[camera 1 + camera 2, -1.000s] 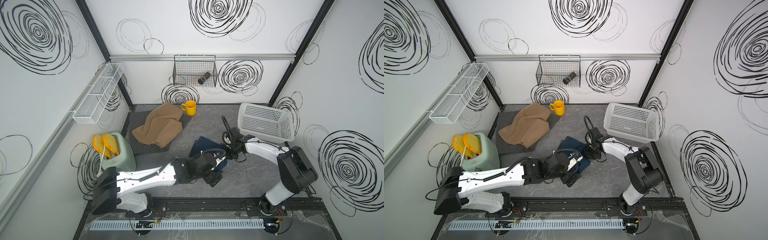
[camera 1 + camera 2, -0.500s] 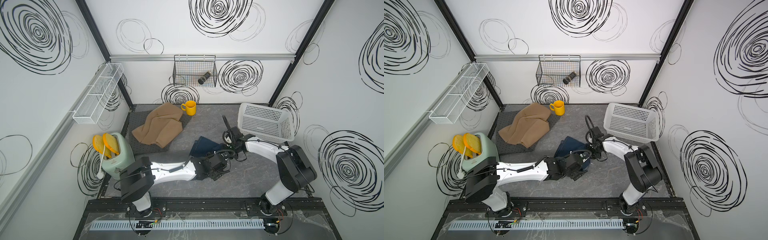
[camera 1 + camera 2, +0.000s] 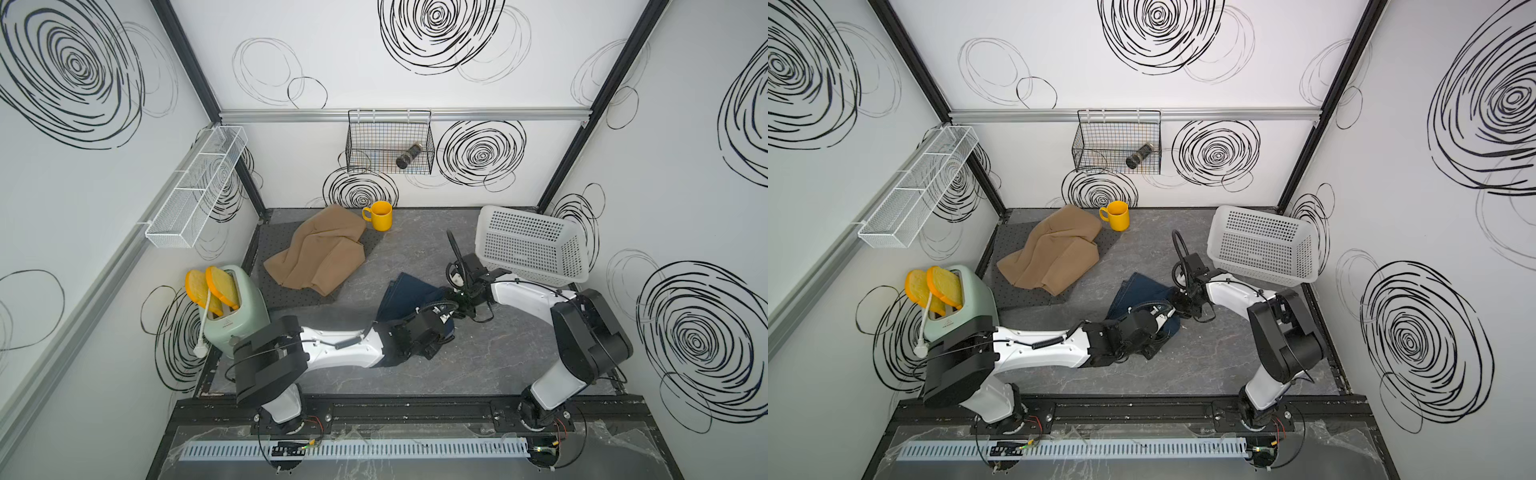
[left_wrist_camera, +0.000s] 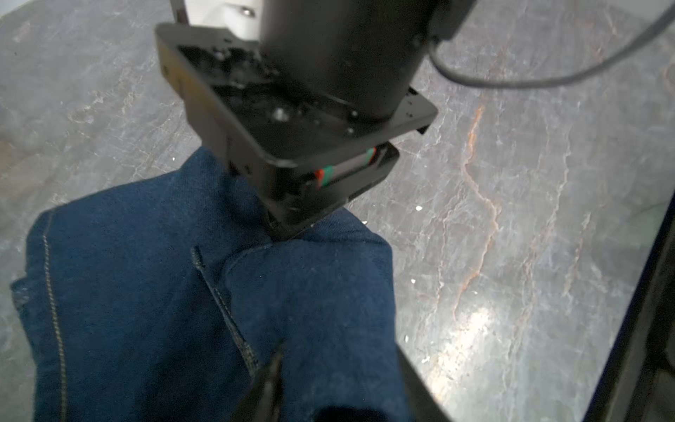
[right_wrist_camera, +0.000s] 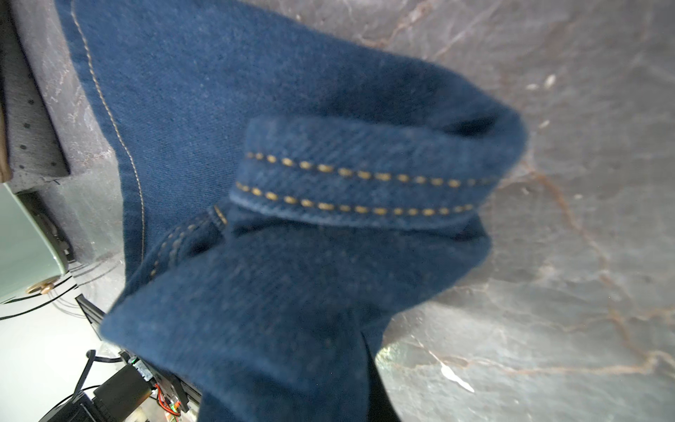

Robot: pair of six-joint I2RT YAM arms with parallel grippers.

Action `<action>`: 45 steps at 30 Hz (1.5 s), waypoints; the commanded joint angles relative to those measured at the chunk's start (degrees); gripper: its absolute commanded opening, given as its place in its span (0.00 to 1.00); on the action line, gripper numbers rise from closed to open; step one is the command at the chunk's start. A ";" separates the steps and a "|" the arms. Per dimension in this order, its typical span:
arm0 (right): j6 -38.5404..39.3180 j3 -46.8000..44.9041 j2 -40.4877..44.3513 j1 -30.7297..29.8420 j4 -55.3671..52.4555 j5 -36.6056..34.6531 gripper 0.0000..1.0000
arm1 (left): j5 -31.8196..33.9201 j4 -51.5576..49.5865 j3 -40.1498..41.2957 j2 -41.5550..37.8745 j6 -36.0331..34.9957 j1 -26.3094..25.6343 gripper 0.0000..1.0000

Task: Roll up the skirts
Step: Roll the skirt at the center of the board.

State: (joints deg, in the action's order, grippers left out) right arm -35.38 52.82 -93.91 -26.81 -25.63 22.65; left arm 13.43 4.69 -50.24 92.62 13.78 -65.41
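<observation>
Nearest the front, a slotted white cable duct (image 3: 353, 451) runs before the black rail that carries both arm bases. On the grey marbled table (image 3: 498, 361), whose rust-coloured veins show only in the wrist views, the denim skirt (image 3: 405, 297) lies mid-table, between the two arms. The left gripper (image 4: 339, 354) is clenched on a fold of it, one dark finger on each side of the cloth. The right gripper (image 4: 285, 226) pinches a bunched edge just beyond. Both top views hide these grips under the wrists. The right wrist view alone shows the double row of mustard stitching on the band. To the left stands a mint toaster (image 3: 232, 307) holding two orange slices; the small mark on its front is too small to read. Farther back the tan skirt (image 3: 320, 257) lies crumpled on the flat dotted grey skirt (image 3: 270, 245), with a yellow mug (image 3: 380, 216) just beside it. A white perforated basket (image 3: 528, 249) sits tilted at the right. The white walls carry black scribbled spirals, a white wire shelf (image 3: 195, 191) and a black wire basket (image 3: 374, 145) holding a dark jar (image 3: 409, 154).
</observation>
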 commanded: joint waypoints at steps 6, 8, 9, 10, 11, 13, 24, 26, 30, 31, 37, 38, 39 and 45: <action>-2.76 -4.91 2.41 3.91 5.23 5.90 0.47 | -4.39 17.82 15.70 -9.67 20.49 6.42 0.00; -3.83 -5.50 3.16 5.02 6.87 7.21 0.56 | -5.85 24.05 22.54 -13.27 27.18 9.19 0.00; -4.10 -5.78 3.59 5.27 7.81 7.65 0.60 | -6.80 27.34 25.68 -14.33 30.36 10.87 0.00; -4.71 -5.91 3.96 5.45 8.18 7.31 0.66 | -9.46 32.33 28.79 -15.10 33.52 12.96 0.00; -4.80 -5.75 4.30 5.46 8.54 6.97 0.71 | -11.70 35.85 31.15 -15.19 35.79 14.74 0.00; -5.34 -6.30 5.89 5.43 10.86 7.32 0.78 | -13.95 37.87 32.94 -14.54 38.87 17.03 0.00; -5.47 4.43 2.32 -5.44 1.51 -9.88 0.99 | -19.97 37.29 37.14 -12.66 49.94 22.38 0.00; -6.34 8.03 -1.83 -7.86 -1.16 -13.56 0.93 | -21.26 37.81 37.75 -12.82 52.13 22.55 0.02; -7.02 13.45 -8.38 -11.01 -4.18 -17.96 0.90 | -25.77 33.43 34.68 -10.78 51.25 22.38 0.07; -7.28 14.73 -10.09 -11.24 -5.48 -18.94 0.92 | -26.60 32.78 34.47 -10.32 51.22 22.39 0.07; -5.93 18.21 -16.16 -12.07 -7.80 -20.90 0.82 | -21.26 17.20 30.38 -15.24 39.46 18.60 0.48; -5.23 18.46 -17.07 -12.13 -7.80 -20.63 0.77 | -16.49 9.77 27.45 -17.41 35.77 17.05 0.65; -4.67 18.87 -17.84 -12.15 -8.06 -20.33 0.75 | -13.60 4.78 25.58 -19.41 33.02 16.21 0.72; -2.72 20.01 -20.06 -12.58 -8.56 -19.73 0.66 | -1.16 -18.03 14.27 -28.67 23.14 15.57 0.81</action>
State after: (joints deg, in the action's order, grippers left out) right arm -39.81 73.45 -109.97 -38.94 -33.04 3.75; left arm 2.92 1.93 -31.59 66.28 44.75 -49.56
